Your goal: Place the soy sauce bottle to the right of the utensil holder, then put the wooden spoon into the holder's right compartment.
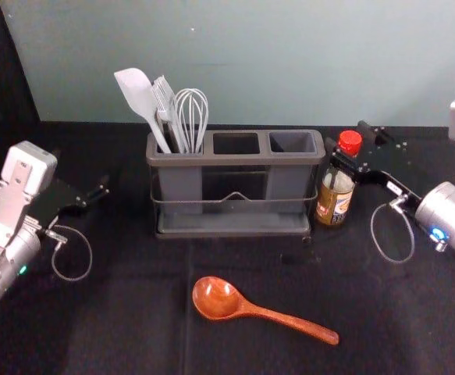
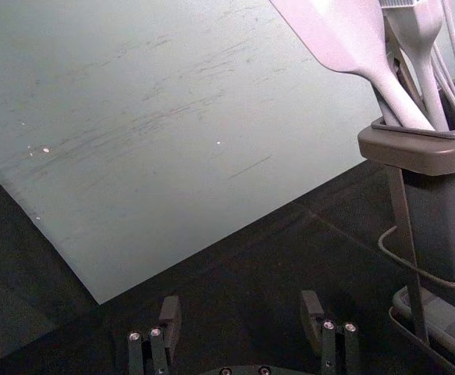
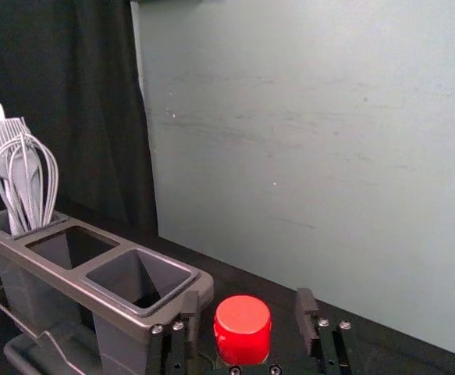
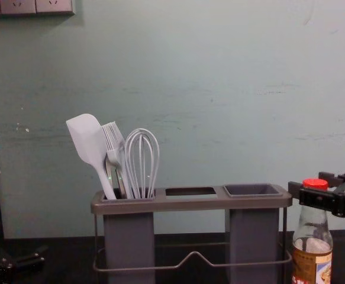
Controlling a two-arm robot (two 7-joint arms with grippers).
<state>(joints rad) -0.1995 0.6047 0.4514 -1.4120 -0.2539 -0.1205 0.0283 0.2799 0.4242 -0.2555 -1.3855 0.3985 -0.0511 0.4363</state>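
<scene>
Red-capped soy sauce bottle (image 1: pixel 334 207) stands just right of the utensil holder (image 1: pixel 235 231), right gripper (image 3: pixel 248 301) spread wide around its cap (image 3: pixel 243 320), clasping nothing, presumably to back off without tipping it; left gripper (image 2: pixel 240 303) parked leftward, parted, empty; wooden spoon (image 1: pixel 216 298) in front, likely next.

Soy sauce bottle (image 1: pixel 339 195): clear glass, red cap (image 1: pixel 350 142) on, brown printed label (image 4: pixel 312 267); upright, just beside the utensil holder's right end.
Utensil holder (image 1: pixel 235 161): dark grey, wire rail along the front; upright, three compartments in a row, left one occupied (image 1: pixel 181 186).
Wooden spoon (image 1: pixel 247 308): reddish-brown, glossy; lying flat on black cloth (image 1: pixel 133 324) in front of the holder, bowl (image 1: pixel 216 298) to the left, handle (image 1: pixel 299 324) slanting right and toward the near side.
</scene>
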